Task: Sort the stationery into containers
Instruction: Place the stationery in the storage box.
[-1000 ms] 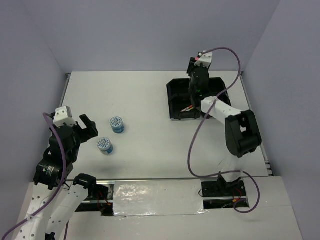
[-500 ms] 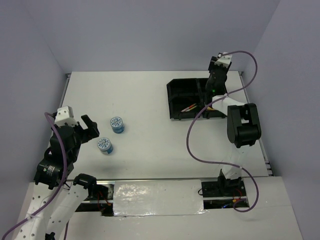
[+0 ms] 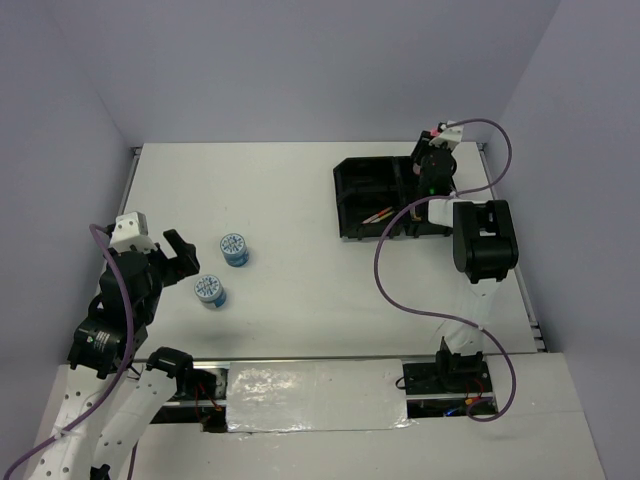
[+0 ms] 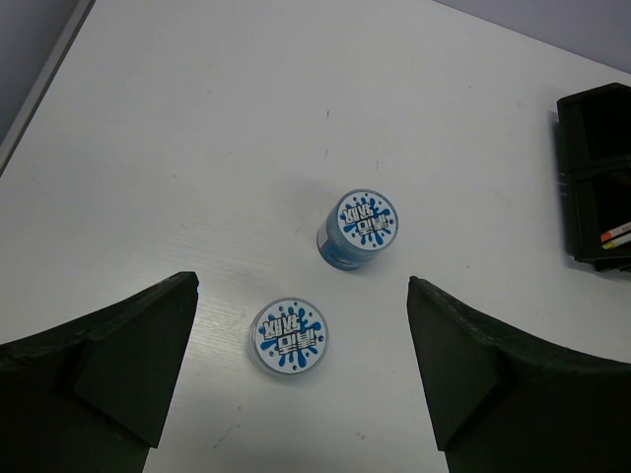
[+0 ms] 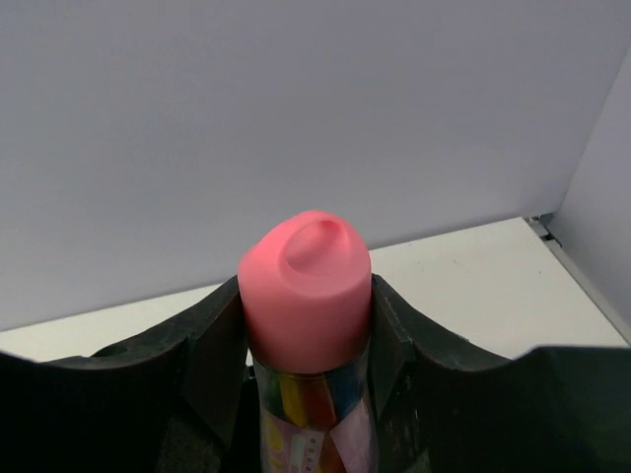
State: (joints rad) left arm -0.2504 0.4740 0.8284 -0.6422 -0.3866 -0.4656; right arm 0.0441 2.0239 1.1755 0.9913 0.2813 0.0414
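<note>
A: How did things stand on the table [image 3: 300, 200]?

B: The black tray [image 3: 342, 190] sat at the far right. The right gripper [image 3: 437, 152] hung over the tray's far right part. I couldn't tell from above which compartment lay under it.

A: And the other side?

B: The left gripper [image 3: 172, 252] was spread wide and held nothing, at the near left. Both blue tubs [image 3: 234, 248] stood just ahead of it, flat faces up, one beyond the other. That arm was clearly the nearer to them; the right arm was well apart.

A: What was the right one carrying?

B: Its fingers were closed on the glue stick [image 5: 306, 286], long axis upright, pink cap uppermost. I judged the tray lay below the stick's bottom end, so the drop called for lowering, then opening.

A: Did the views differ?

B: The right wrist view showed the grip but no tray floor. The overhead showed thin pens [image 3: 378, 214] in a near compartment, while the stick was barely a pink speck.
</note>
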